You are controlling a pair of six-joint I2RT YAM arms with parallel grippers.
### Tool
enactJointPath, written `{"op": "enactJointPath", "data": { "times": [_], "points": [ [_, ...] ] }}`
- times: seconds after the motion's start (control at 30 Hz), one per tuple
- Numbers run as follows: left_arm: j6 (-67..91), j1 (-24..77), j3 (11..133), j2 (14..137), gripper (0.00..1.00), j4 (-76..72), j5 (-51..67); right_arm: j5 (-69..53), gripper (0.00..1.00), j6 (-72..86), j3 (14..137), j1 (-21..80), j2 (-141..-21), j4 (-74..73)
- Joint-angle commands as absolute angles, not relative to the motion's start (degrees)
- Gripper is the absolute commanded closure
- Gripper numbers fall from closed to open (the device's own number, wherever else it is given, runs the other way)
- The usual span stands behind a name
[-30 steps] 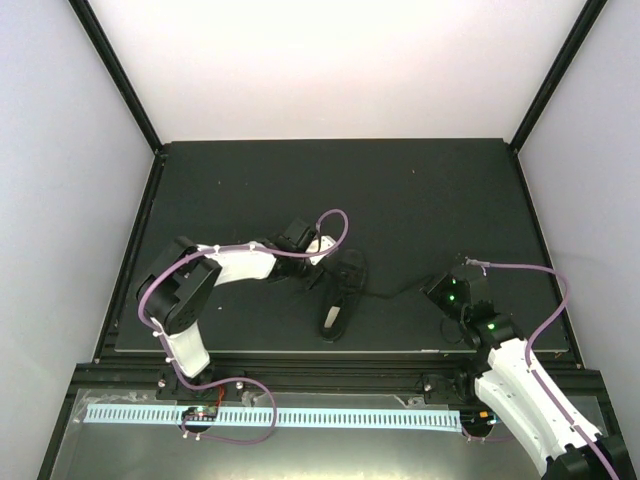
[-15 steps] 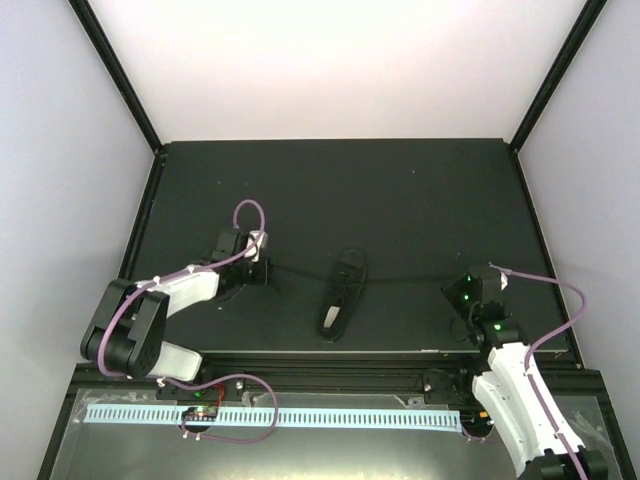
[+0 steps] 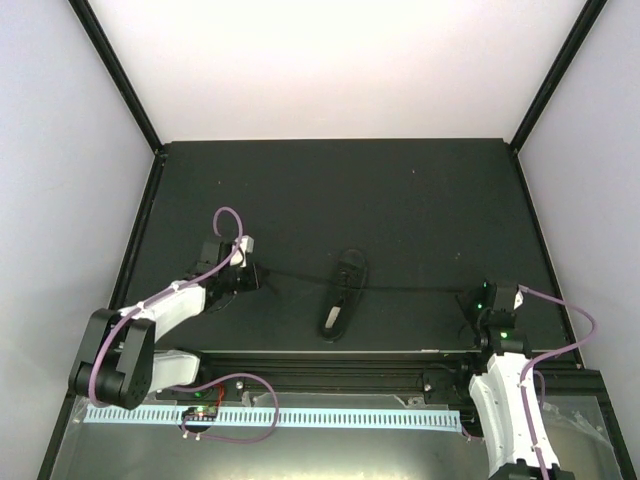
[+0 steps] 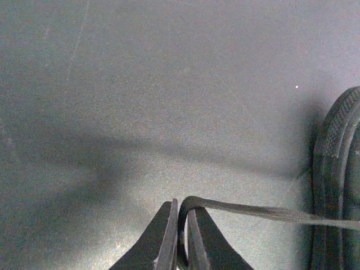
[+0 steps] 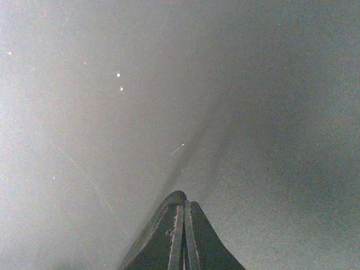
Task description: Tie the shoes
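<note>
The small black shoe (image 3: 343, 290) lies on the dark mat, toe toward the far edge. My left gripper (image 3: 254, 272) is to its left, shut on a thin black lace (image 3: 298, 275) that runs taut to the shoe. In the left wrist view the lace (image 4: 264, 212) bends out of the closed fingertips (image 4: 181, 205), and the shoe's sole edge (image 4: 333, 163) is at the right. My right gripper (image 3: 468, 299) is to the shoe's right, shut on the other lace (image 3: 410, 289), also stretched straight. In the right wrist view the closed gripper (image 5: 183, 203) pinches the lace (image 5: 147, 233), which drapes over the left finger.
The black mat (image 3: 340, 190) covers the table between white walls. Its raised near edge (image 3: 330, 352) and a metal rail lie just in front of the shoe. Purple cables loop over both arms.
Both grippers have pulled outward from the shoe, the left one leftward and the right one right and nearer, drawing both laces from slack to taut. The shoe has stayed put.
</note>
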State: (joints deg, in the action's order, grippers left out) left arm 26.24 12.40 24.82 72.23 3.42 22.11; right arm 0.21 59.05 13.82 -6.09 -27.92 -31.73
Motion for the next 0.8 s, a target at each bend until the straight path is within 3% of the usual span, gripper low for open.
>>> {"op": "enactJointPath", "data": {
  "times": [0.0,0.1,0.23,0.47,0.77],
  "points": [
    [27.41,11.57,23.74,68.97,0.86,5.35,22.68,-1.78,0.98,57.74,12.85,-6.94,-27.91,-30.37],
    [23.71,13.21,24.57,68.24,0.48,6.67,27.17,-4.96,0.98,54.6,13.6,-6.93,-29.05,-27.77],
    [19.05,20.42,28.28,66.37,0.34,10.17,25.74,-7.8,0.98,50.63,15.16,-6.92,-31.33,-25.57],
    [4.78,35.43,36.2,71.52,0.32,8.49,22.27,-13.27,0.98,49.87,14.95,-6.93,-35.3,-20.03],
    [-3.45,36.84,42.78,86.23,0.4,10.16,21.41,-16.86,0.98,49.66,15.12,-6.94,-38.06,-17.11]
  ]
}}
